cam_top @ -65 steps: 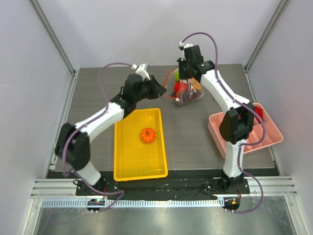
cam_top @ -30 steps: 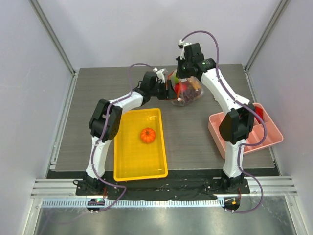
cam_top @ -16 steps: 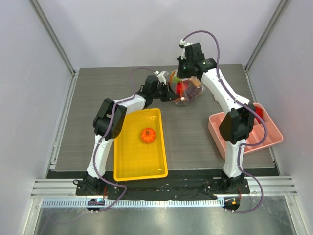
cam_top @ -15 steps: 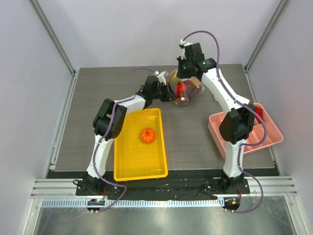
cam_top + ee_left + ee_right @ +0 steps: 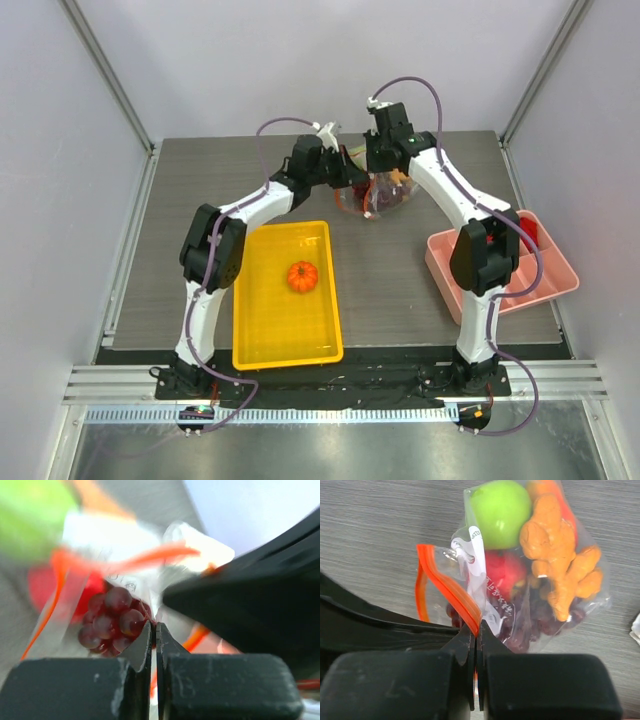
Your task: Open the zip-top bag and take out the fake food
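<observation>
- Left fingers [image 5: 153, 625]: clenched on the stem of the purple grape bunch at the mouth of the bag [image 5: 475, 575], with no gap showing between the tips.
- Right fingers [image 5: 475, 627]: clenched on the orange zip strip [image 5: 449, 585], grasping one lip of the same mouth.
- Location: the bag is just beyond the far right corner of the yellow tray [image 5: 260, 340], held by the right fingers. Whether its bottom touches the surface [image 5: 400, 290] cannot be told.
- Done so far: one orange pumpkin [image 5: 302, 276] lies in the yellow tray, near its middle. The zip strip shows as two separated orange lines in the right wrist view, so the mouth is judged to be at least partly open.
- Left to do: most of the fake food [image 5: 520, 565] is inside the bag. This includes a green apple [image 5: 497, 512], a red apple [image 5: 504, 575], a knobbly orange-tan piece [image 5: 560, 565] and a purple grape bunch [image 5: 111, 622]. The task is judged to be at an early stage, with the mouth needing to be widened and each piece taken out.
- Orientation: the mouth points at the gripping fingers and the closed bottom points away from them. The long axis is judged to run from the zip strip to the bottom, and most of the contents are bunched at the bottom end.
- Other item: a pink tray [image 5: 552, 262] sits well to the right of the yellow tray, apart from the bag.
</observation>
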`<state>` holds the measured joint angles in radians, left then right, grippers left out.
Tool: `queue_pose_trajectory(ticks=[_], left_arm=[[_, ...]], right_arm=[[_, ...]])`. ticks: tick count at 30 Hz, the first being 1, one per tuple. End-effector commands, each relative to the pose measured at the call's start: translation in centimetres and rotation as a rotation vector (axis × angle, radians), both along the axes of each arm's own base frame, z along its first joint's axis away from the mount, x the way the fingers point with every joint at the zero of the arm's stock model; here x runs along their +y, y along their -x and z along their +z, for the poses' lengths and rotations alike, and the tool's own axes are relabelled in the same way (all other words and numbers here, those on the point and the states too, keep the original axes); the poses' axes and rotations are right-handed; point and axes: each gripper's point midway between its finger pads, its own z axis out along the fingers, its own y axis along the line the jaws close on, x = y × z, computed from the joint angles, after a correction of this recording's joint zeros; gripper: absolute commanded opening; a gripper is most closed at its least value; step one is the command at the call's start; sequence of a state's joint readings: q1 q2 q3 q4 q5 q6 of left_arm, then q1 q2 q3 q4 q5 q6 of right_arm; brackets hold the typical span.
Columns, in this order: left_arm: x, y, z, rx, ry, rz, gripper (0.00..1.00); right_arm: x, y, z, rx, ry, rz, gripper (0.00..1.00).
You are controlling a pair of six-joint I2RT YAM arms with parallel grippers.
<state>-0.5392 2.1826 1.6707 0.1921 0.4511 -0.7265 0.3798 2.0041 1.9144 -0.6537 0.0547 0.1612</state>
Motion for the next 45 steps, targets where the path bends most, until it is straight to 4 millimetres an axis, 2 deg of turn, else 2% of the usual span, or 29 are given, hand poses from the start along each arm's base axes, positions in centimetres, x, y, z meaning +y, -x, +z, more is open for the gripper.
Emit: queue_pose_trajectory(ticks=[1, 6, 7, 8, 10, 11, 12, 14, 18, 20, 21, 22, 24, 25, 27, 28, 29, 31, 32, 34, 35, 36, 37, 38, 39, 40, 41, 42, 45], left_arm=[[0.3, -1.2, 10.1, -0.150, 0.087, 0.024, 0.00], [1.4, -1.3, 12.7, -0.172, 0.085, 0.041, 0.00], [2.0, -1.0, 14.0, -0.191, 0.087, 0.052, 0.00], [2.4, -0.8, 13.9, -0.186, 0.078, 0.056, 0.00], [3.3, -0.3, 15.0, -0.212, 0.060, 0.073, 0.00], [3.8, 0.5, 16.8, -0.246, 0.064, 0.075, 0.00], [4.2, 0.8, 16.6, -0.249, 0.022, 0.075, 0.00], [5.7, 0.9, 18.1, -0.273, -0.022, 0.117, 0.00], [6.9, 1.7, 19.4, -0.309, -0.054, 0.123, 0.00], [7.2, 2.0, 18.6, -0.314, -0.069, 0.123, 0.00], [8.1, 2.0, 19.4, -0.338, -0.073, 0.172, 0.00], [8.5, 1.8, 18.3, -0.345, -0.113, 0.200, 0.00], [9.5, 0.7, 18.6, -0.382, -0.148, 0.277, 0.00], [9.2, -0.1, 17.8, -0.377, -0.151, 0.281, 0.00], [8.7, -1.2, 19.6, -0.390, -0.096, 0.276, 0.00], [8.0, -2.2, 18.4, -0.353, -0.094, 0.261, 0.00], [7.6, -2.4, 21.4, -0.373, -0.027, 0.258, 0.00], [6.3, -2.5, 22.9, -0.367, 0.042, 0.208, 0.00], [6.4, -2.2, 27.8, -0.438, 0.109, 0.209, 0.00], [6.4, -2.2, 29.1, -0.428, 0.092, 0.206, 0.00], [6.7, -1.8, 30.4, -0.441, 0.087, 0.204, 0.00], [7.4, -0.7, 32.8, -0.477, 0.091, 0.204, 0.00], [7.7, -0.2, 33.3, -0.486, 0.085, 0.198, 0.00], [8.6, 1.3, 35.2, -0.519, 0.093, 0.199, 0.00], [8.8, 1.3, 33.7, -0.506, 0.060, 0.198, 0.00], [9.2, 1.9, 33.9, -0.519, 0.055, 0.200, 0.00], [10.4, 3.9, 35.7, -0.556, 0.064, 0.207, 0.00], [10.6, 3.8, 33.7, -0.528, 0.027, 0.211, 0.00], [11.3, 6.5, 33.8, -0.519, 0.031, 0.175, 0.00]], right_arm=[[-0.7, 0.1, 5.5, -0.151, -0.017, -0.032, 0.01], [-1.5, 0.0, 5.4, -0.166, 0.012, -0.057, 0.02], [-1.8, -0.2, 5.3, -0.168, 0.023, -0.066, 0.02], [-2.0, -0.3, 5.3, -0.172, 0.035, -0.075, 0.01], [-2.6, -0.6, 5.2, -0.179, 0.066, -0.097, 0.01], [-2.8, -0.7, 5.2, -0.180, 0.074, -0.103, 0.02], [-3.0, -0.8, 5.1, -0.180, 0.081, -0.111, 0.01], [-3.4, -0.9, 4.9, -0.176, 0.085, -0.128, 0.01], [-4.2, -1.2, 5.1, -0.169, 0.056, -0.179, 0.01], [-4.4, -1.2, 5.5, -0.171, 0.052, -0.195, 0.01], [-4.4, -1.2, 5.7, -0.173, 0.051, -0.193, 0.01], [-4.2, -1.1, 6.0, -0.177, 0.044, -0.184, 0.02], [-2.9, -0.5, 7.1, -0.178, -0.017, -0.112, 0.01], [-2.3, 0.0, 7.3, -0.176, -0.040, -0.083, 0.02], [-1.3, 0.6, 7.8, -0.179, -0.082, -0.051, 0.01], [-1.4, 0.8, 8.1, -0.184, -0.086, -0.054, 0.01], [-1.4, 0.9, 8.1, -0.181, -0.084, -0.055, 0.02], [-2.0, 0.6, 7.4, -0.171, -0.051, -0.074, 0.01], [-2.3, 0.7, 6.8, -0.157, -0.032, -0.085, 0.01], [-3.2, 0.4, 5.9, -0.147, 0.004, -0.125, 0.01], [-3.3, 0.3, 5.7, -0.144, 0.008, -0.130, 0.01], [-3.5, 0.3, 5.5, -0.142, 0.013, -0.137, 0.01], [-3.5, 0.1, 5.1, -0.135, 0.013, -0.142, 0.02], [-3.6, 0.1, 5.1, -0.135, 0.012, -0.147, 0.01], [-3.7, 0.0, 5.2, -0.136, 0.009, -0.156, 0.01], [-3.8, 0.0, 5.2, -0.137, 0.006, -0.162, 0.01], [-3.9, -0.1, 5.2, -0.139, 0.004, -0.166, 0.01], [-4.1, -0.1, 5.2, -0.138, 0.006, -0.170, 0.01], [-4.3, 0.2, 5.5, -0.143, 0.004, -0.172, 0.01]])
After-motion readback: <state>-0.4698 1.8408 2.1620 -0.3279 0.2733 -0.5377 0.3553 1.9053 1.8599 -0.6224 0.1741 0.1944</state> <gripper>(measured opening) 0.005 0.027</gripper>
